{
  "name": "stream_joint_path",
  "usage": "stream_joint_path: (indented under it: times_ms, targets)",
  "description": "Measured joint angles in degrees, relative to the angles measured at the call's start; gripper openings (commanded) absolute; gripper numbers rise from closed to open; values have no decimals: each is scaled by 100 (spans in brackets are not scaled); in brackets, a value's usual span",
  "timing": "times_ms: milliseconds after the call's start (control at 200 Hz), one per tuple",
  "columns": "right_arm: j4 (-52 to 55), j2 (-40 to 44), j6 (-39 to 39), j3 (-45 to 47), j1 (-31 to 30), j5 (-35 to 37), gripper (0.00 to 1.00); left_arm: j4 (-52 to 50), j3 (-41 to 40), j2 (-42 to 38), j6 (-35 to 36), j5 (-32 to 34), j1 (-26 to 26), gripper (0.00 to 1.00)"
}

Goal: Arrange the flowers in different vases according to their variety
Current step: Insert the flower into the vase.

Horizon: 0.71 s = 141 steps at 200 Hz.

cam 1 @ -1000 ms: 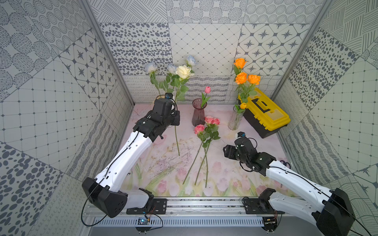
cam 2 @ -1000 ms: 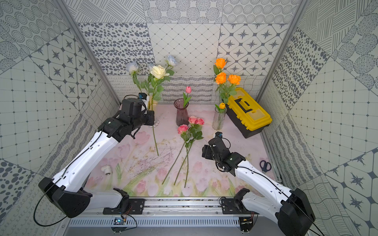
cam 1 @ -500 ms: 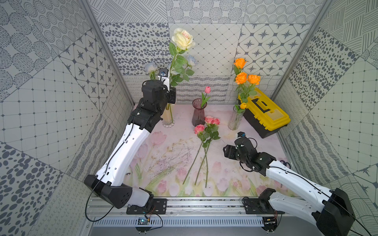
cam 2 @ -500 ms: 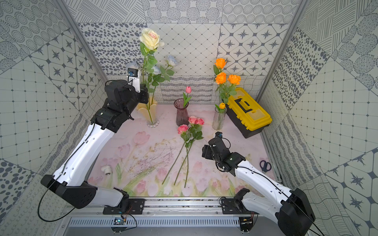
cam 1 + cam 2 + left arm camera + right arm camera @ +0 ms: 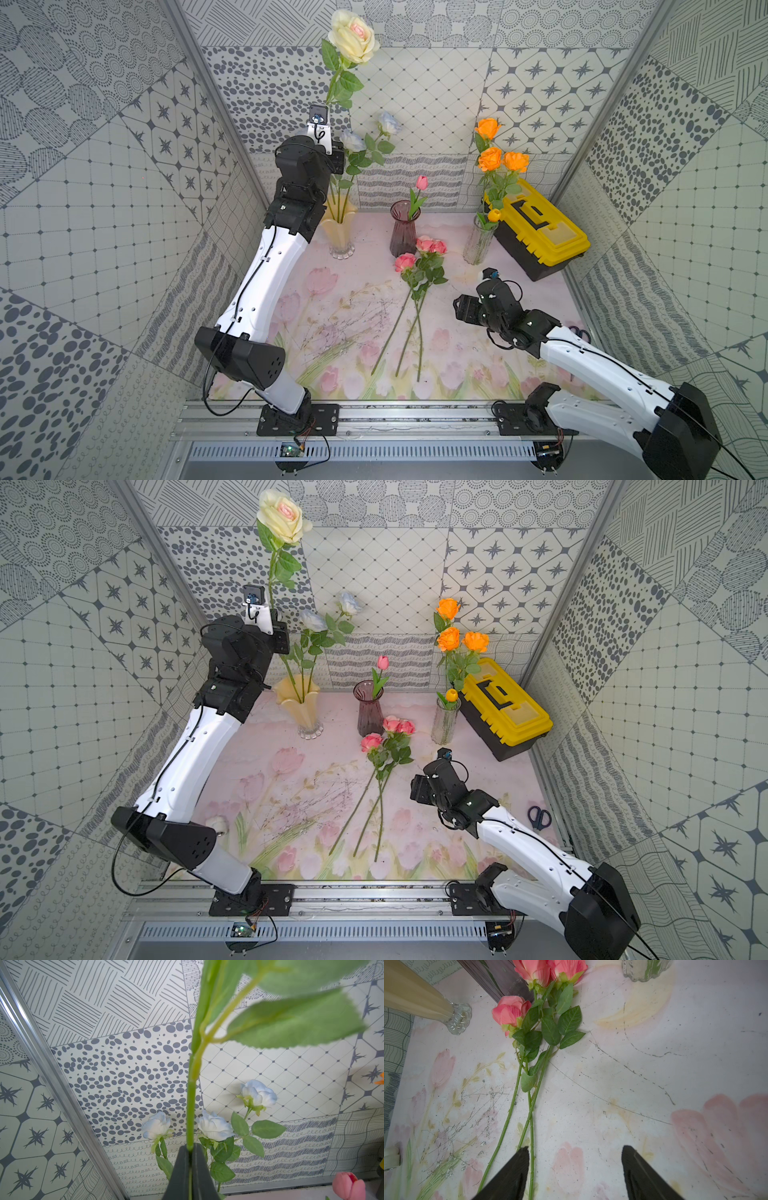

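Left wrist view, lower centre: left fingers (image 5: pixel 180 1176) pinch the cream rose (image 5: pixel 191 1105) by its stem, right fingers (image 5: pixel 508 1176) spread; top-heavy, it could pivot and miss the cream-yellow vase (image 5: pixel 340 237).

You have no readable text here: no label, brand, number or sign can be made out in any view, top or wrist.

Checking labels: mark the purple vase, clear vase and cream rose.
purple vase (image 5: pixel 402 235), in a top view: ribbed body
clear vase (image 5: pixel 478 245), in a top view: glass wall
cream rose (image 5: pixel 354 35), in a top view: flower head
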State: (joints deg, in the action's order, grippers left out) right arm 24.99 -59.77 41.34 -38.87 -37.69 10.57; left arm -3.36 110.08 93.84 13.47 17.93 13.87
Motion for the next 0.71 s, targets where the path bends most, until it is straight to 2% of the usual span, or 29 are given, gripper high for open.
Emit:
stream_joint_path:
  times_ms: [425, 500, 570, 635, 705]
  targets:
    - [4, 0, 4, 0, 0, -2, 75, 702, -1530, 330, -348, -92, -398, 0]
    - [2, -15, 4, 0, 0, -4, 75, 697, -1690, 363, -424, -96, -411, 43]
    - [4, -66, 4, 0, 0, -7, 75, 686, -1794, 367, -461, -90, -420, 75]
    - [2, -101, 4, 0, 0, -9, 75, 671, -1862, 358, -529, -85, -424, 94]
    - [2, -103, 4, 0, 0, -22, 75, 603, -1952, 315, -645, -87, -426, 99]
